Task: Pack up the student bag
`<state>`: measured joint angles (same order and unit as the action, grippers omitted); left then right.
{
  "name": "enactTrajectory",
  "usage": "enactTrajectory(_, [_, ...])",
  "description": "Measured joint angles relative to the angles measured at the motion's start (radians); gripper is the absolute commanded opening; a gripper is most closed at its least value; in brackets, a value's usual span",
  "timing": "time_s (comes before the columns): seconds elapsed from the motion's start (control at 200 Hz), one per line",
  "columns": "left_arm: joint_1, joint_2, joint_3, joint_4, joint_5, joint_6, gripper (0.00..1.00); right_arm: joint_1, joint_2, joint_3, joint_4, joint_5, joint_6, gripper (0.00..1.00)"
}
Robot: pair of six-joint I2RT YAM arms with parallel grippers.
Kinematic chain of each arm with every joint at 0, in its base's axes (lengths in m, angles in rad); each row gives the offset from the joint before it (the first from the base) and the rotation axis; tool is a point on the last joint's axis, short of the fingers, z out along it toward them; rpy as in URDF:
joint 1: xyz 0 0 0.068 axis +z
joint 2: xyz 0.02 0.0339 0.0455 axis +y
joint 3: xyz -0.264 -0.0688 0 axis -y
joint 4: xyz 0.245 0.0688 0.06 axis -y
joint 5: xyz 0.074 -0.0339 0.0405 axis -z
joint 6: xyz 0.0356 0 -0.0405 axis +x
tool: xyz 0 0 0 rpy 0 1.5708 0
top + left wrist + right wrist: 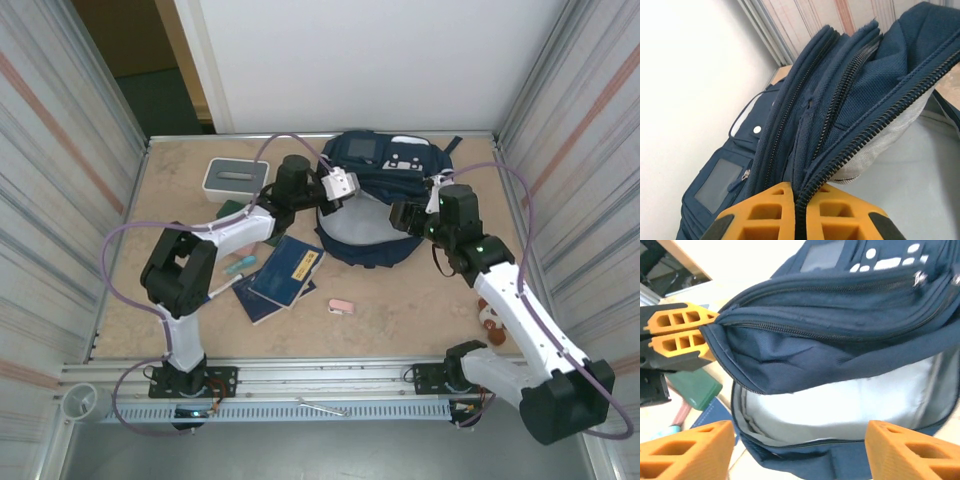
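**Top external.** Item: student bag (375,200), navy fabric, lying at the far middle of the worktop (420,300). The main compartment is unzipped and its pale lining shows. My left hand (340,186) is at the left end of the mouth, my right hand (404,216) at the right end. Loose stock to the left and nearer me: grey-and-white box (234,177), blue notebooks (285,272), pink eraser (341,307). Both grips are too small to read here.

**Left wrist.** My left hand is clamped narrow on the zipper edge of the bag's opening, with cloth and zip teeth pinched between the orange pads. Handling, as I judge it: soft, limp cloth, probably light while unfilled, sagging wherever unsupported, neither fragile nor slippery. Best hold: the firmer zipper seam, as here. The bag's base and interior are cut off.

**Right wrist.** My right hand stands wide, fingers (690,450) far apart and holding nothing. The open mouth lies between and beyond them. My left hand holds up the corner of the upper flap, which droops in the middle over part of the opening. Judged second hold: the opposite end of the same zipper rim, to stretch the mouth. The compartment's depth and any contents are hidden behind the flap. A green object (695,387) beside the bag is not identifiable.
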<state>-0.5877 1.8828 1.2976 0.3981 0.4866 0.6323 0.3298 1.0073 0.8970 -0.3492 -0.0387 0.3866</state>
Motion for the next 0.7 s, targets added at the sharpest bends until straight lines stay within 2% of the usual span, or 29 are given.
enactTrajectory(0.06, [0.024,0.0,-0.005,0.005,0.048,-0.007,0.0,0.017,-0.009,0.0,0.002,0.039,-0.07,0.92])
enactTrajectory(0.205, [0.062,0.0,-0.014,0.022,0.126,-0.03,0.0,0.047,0.029,0.0,0.026,0.084,-0.214,0.99])
enactTrajectory(0.331, [0.064,0.0,-0.015,0.025,0.158,-0.046,0.0,0.052,0.121,0.011,0.072,0.068,-0.316,0.99])
enactTrajectory(0.406, [0.065,0.001,-0.015,0.027,0.174,-0.061,0.0,0.052,0.203,0.037,0.096,0.064,-0.359,0.96])
enactTrajectory(0.466, [0.065,0.005,-0.015,0.041,0.183,-0.079,0.0,0.051,0.278,0.074,0.102,0.068,-0.389,0.83])
enactTrajectory(0.546, [0.069,0.019,-0.014,0.06,0.184,-0.104,0.0,0.051,0.359,0.124,0.1,0.098,-0.41,0.54])
enactTrajectory(0.621, [0.071,0.038,-0.005,0.072,0.187,-0.122,0.0,0.051,0.403,0.152,0.097,0.135,-0.419,0.32])
enactTrajectory(0.701, [0.068,0.069,0.023,0.08,0.186,-0.14,0.03,0.055,0.409,0.155,0.083,0.168,-0.424,0.15])
